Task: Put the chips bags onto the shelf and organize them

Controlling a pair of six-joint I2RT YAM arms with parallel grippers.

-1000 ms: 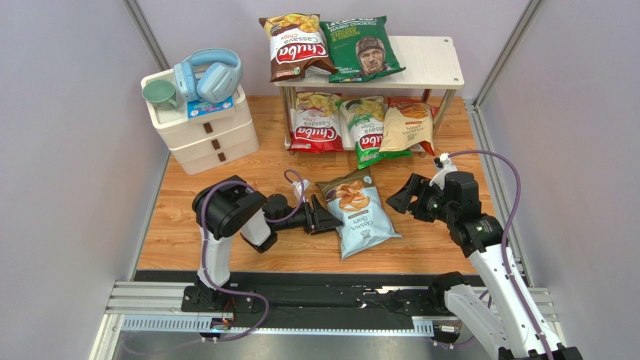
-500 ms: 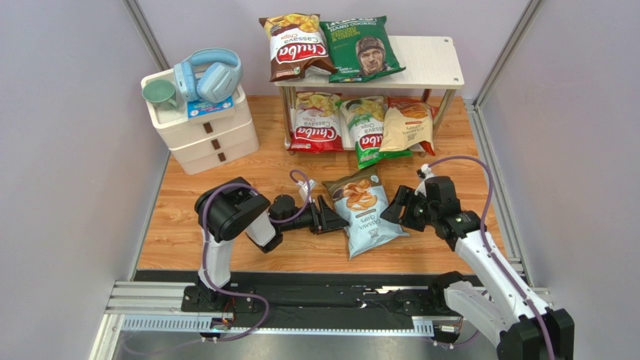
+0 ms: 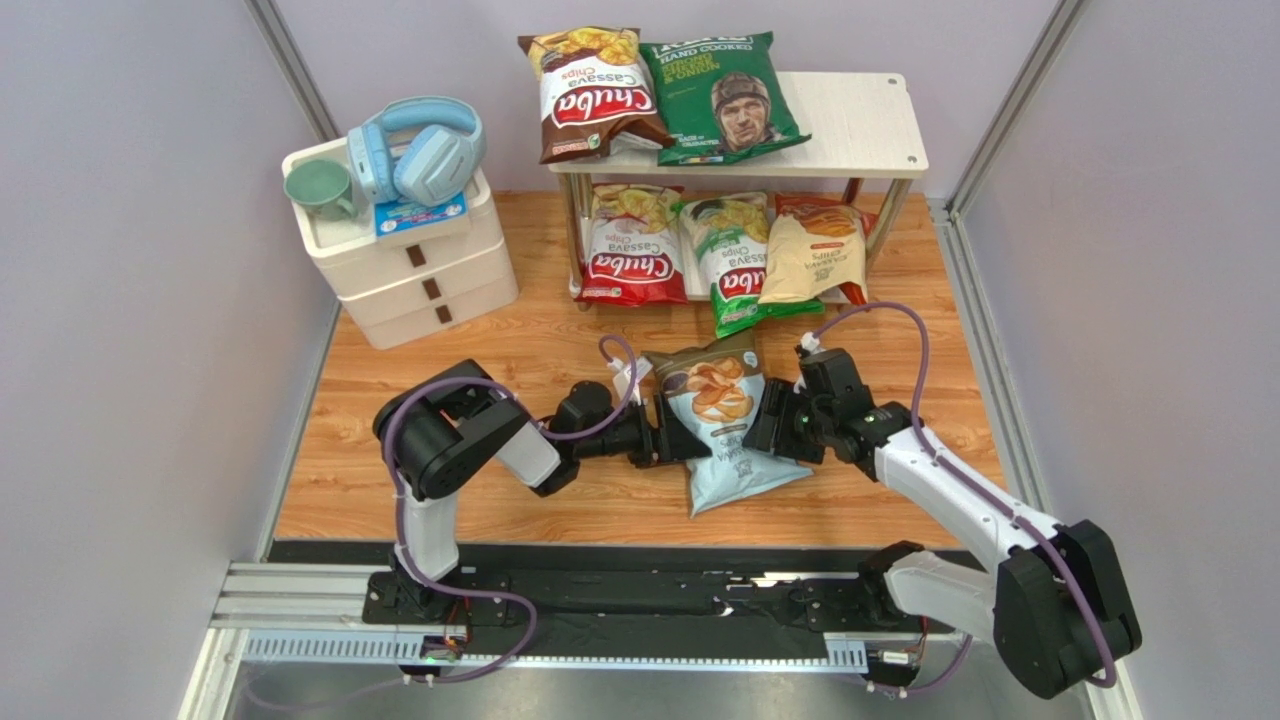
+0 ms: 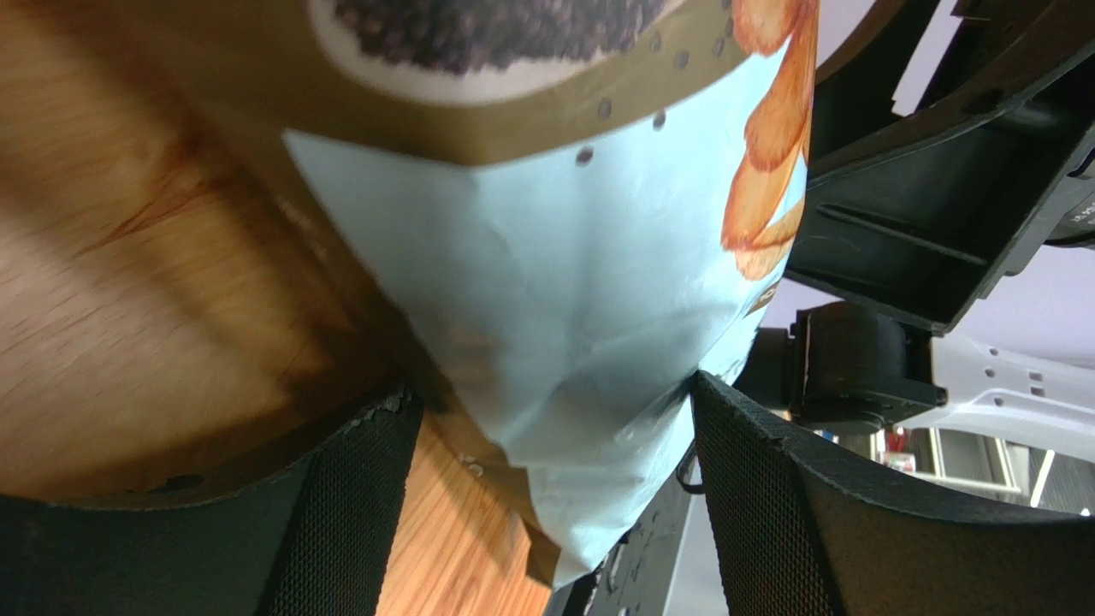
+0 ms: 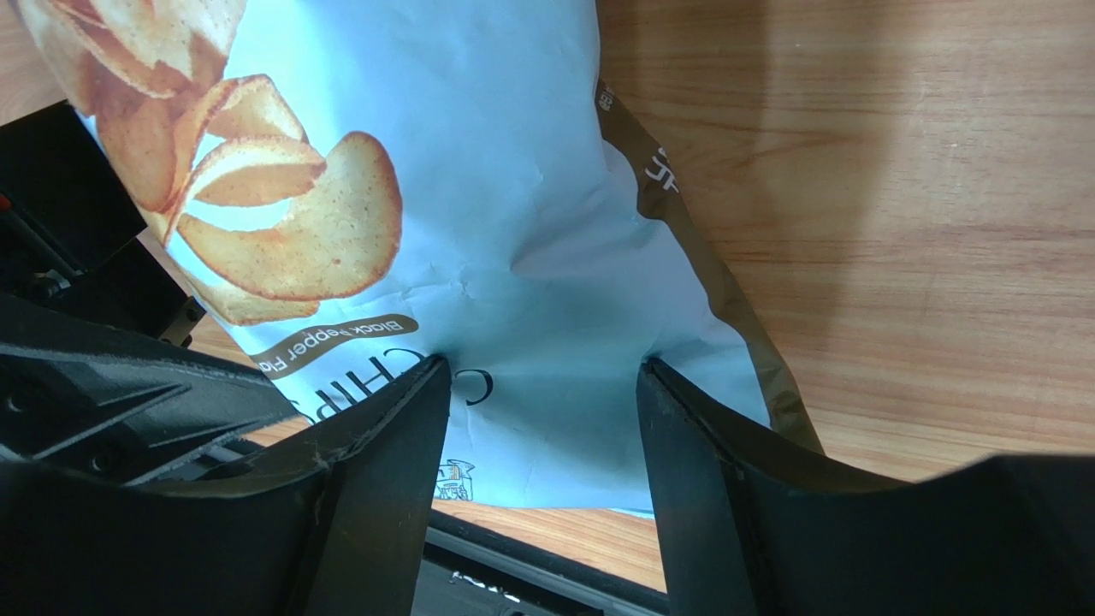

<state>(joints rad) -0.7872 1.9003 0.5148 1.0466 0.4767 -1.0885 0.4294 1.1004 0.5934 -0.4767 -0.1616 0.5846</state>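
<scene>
Both grippers' jaws straddle the light blue bag from opposite sides.

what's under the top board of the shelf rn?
On the lower tier under the top board: a red Chuba bag, a green Chuba bag and a cream-orange bag overlapping it. Their upper ends show just below the board.

One bag lay mid-table between both grippers, left at nine o'clock, right at three; shelf at twelve
</scene>
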